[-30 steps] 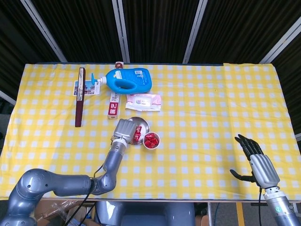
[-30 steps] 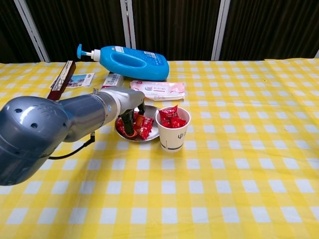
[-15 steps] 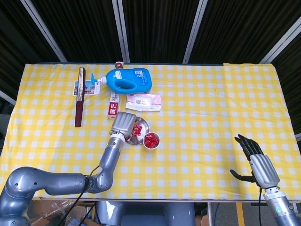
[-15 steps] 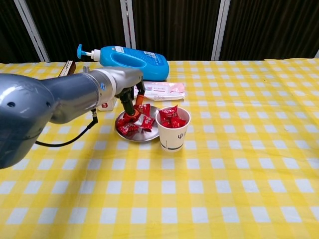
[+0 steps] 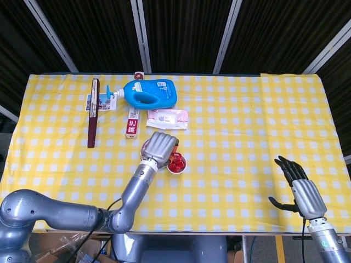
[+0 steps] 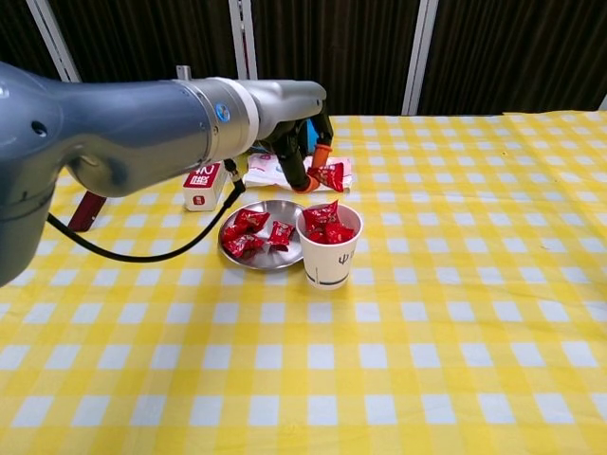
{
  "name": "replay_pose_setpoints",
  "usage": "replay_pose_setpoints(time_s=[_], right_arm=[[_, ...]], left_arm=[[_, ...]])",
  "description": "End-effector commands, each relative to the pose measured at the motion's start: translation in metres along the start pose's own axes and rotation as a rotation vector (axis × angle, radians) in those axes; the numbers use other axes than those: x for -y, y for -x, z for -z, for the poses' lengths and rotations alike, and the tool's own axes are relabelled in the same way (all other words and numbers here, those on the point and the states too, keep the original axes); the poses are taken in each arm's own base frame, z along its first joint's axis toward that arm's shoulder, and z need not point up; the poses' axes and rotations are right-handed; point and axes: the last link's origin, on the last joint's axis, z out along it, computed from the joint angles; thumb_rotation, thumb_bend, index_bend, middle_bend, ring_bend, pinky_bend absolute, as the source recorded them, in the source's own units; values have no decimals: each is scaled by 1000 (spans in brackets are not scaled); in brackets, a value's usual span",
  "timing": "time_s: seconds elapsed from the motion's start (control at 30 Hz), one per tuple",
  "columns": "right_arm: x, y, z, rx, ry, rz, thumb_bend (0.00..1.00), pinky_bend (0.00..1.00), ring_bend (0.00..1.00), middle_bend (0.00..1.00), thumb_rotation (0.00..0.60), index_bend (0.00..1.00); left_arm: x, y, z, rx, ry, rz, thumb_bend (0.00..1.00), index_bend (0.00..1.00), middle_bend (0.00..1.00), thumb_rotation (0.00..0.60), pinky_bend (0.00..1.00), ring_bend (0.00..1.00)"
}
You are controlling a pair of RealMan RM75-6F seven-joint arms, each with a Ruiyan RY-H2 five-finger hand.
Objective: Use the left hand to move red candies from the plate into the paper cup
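The left hand (image 6: 308, 142) hangs above the cup (image 6: 329, 248), a little behind its rim, with a red candy (image 6: 331, 175) pinched at the tips of its fingers (image 6: 300, 169); the other fingers look curled in, though the arm hides most of them from the chest view. In the head view the hand (image 5: 162, 147) covers much of the plate (image 5: 147, 147) and sits just left of the cup (image 5: 176, 163). The cup is already heaped with red candies to its rim, and the plate (image 6: 248, 261) touching or nearly touching its left side holds a few more (image 6: 251, 232). The step in hand, as I judge it, is lifting the candy and carrying it away from the plate. If it is to go into the cup, the held candy should be brought forward until it is squarely over the cup mouth, then lowered close to the pile before the fingers part, since a wrapper let go from height onto a full heap could slide off onto the worktop (image 6: 455, 341). The cup is light paper, so the fingers should not brush its rim. The right hand (image 5: 299, 189) rests far right of the cup near the worktop edge, fingers spread, holding nothing.
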Motion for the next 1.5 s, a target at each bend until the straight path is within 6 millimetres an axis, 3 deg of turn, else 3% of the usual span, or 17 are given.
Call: replay_pose_setpoints(time_s=[0.03, 0.33, 0.5, 0.9, 1.07, 1.13, 1.17, 1.2, 1.27, 1.5], right_arm=[[0, 0, 0, -1, 0, -1, 277, 0, 0, 0, 600, 0], [0, -1, 0, 0, -5, -4, 277, 0, 0, 0, 600, 0], [0, 0, 0, 0, -4, -4, 277, 0, 0, 0, 600, 0], [0, 0, 0, -1, -2, 0, 277, 0, 0, 0, 600, 0], [-1, -1, 0, -2, -2, 2, 277, 0, 0, 0, 600, 0], [-1, -1, 0, -5, -2, 3, 277, 0, 0, 0, 600, 0], [-1, -1, 0, -5, -1, 5, 278, 0, 0, 0, 600, 0], [-2, -1, 0, -4, -1, 9, 278, 0, 0, 0, 600, 0], [-2, -1, 0, -5, -2, 14, 278, 0, 0, 0, 600, 0], [-2, 0, 0, -10, -4, 39, 277, 0, 0, 0, 600, 0]], left_arm=[[-4, 4, 1, 12, 9, -17, 415, 579, 863, 600, 1000, 957], [-9, 17, -1, 53, -1, -42, 287, 498, 837, 600, 1000, 955], [-9, 18, -1, 53, -1, -34, 265, 454, 828, 600, 1000, 955], [-13, -12, 5, -17, 35, 142, 252, 410, 790, 600, 1000, 947], [-3, -23, 10, -69, 35, 160, 251, 404, 735, 600, 979, 896], [6, -25, 15, -91, 26, 170, 252, 398, 683, 600, 921, 821], [21, -28, 21, -123, -8, 172, 252, 394, 661, 600, 894, 791], [39, -28, 36, -165, -31, 170, 251, 388, 624, 600, 844, 742], [56, -27, 54, -208, -36, 170, 251, 364, 544, 600, 731, 636], [109, -10, 108, -273, -88, 124, 189, 43, 109, 600, 254, 155]])
